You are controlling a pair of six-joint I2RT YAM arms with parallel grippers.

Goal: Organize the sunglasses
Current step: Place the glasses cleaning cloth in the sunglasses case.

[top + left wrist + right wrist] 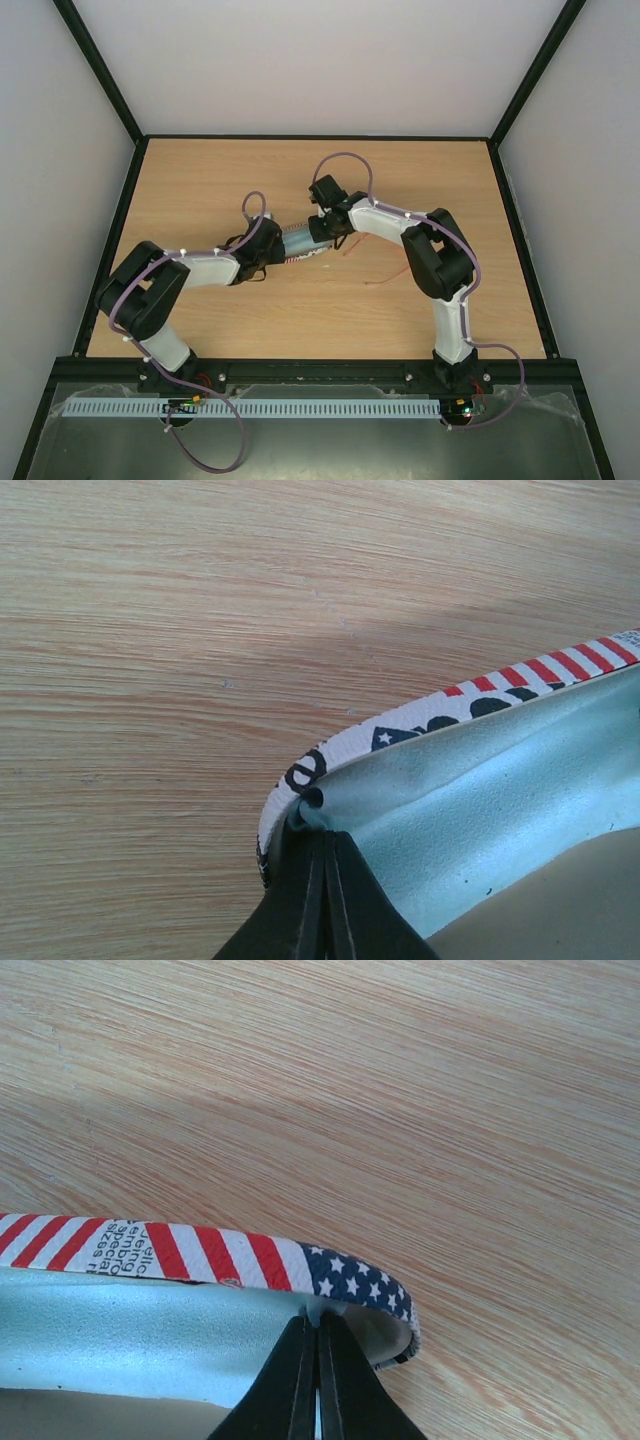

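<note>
Left gripper (pixel 322 845) is pinched tight on one end of the flag-print case (pixel 480 695) and the right gripper (pixel 318 1328) on its other end, while the sunglasses (pixel 377 282) lie on the desk (pixel 250 320) near the case, partly under the right arm.

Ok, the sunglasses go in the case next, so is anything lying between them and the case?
Nothing visible lies between them: the sunglasses rest on the table just right of the case, partly under the right arm. But the left hand and right hand are both shut on the case's ends.
</note>
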